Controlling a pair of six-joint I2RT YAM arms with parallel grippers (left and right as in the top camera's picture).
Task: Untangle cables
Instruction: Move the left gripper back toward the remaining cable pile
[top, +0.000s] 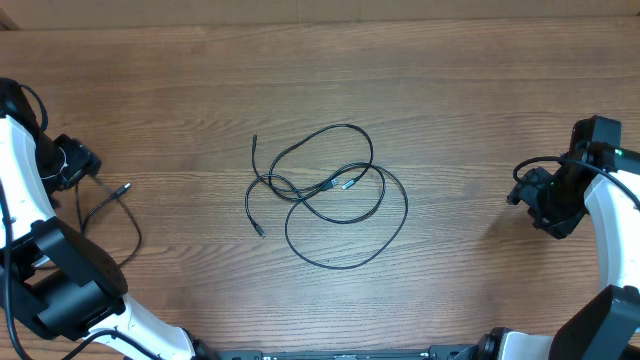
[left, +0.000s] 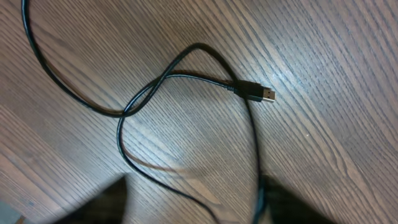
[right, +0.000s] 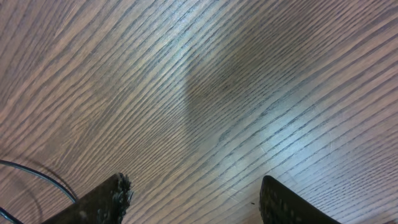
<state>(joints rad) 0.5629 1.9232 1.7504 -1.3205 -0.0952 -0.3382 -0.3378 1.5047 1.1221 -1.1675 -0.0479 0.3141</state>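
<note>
A tangle of thin black cables lies in loose overlapping loops at the table's middle, with two silver-tipped plugs inside it. A separate black cable lies at the left edge, its silver-tipped plug pointing right. In the left wrist view this cable crosses over itself and ends in the plug. My left gripper is open above it, and one strand runs close along the right finger. My right gripper is open and empty over bare wood.
The table is brown wood. A thin black strand shows at the lower left of the right wrist view. Both arm bases stand at the near edge of the table.
</note>
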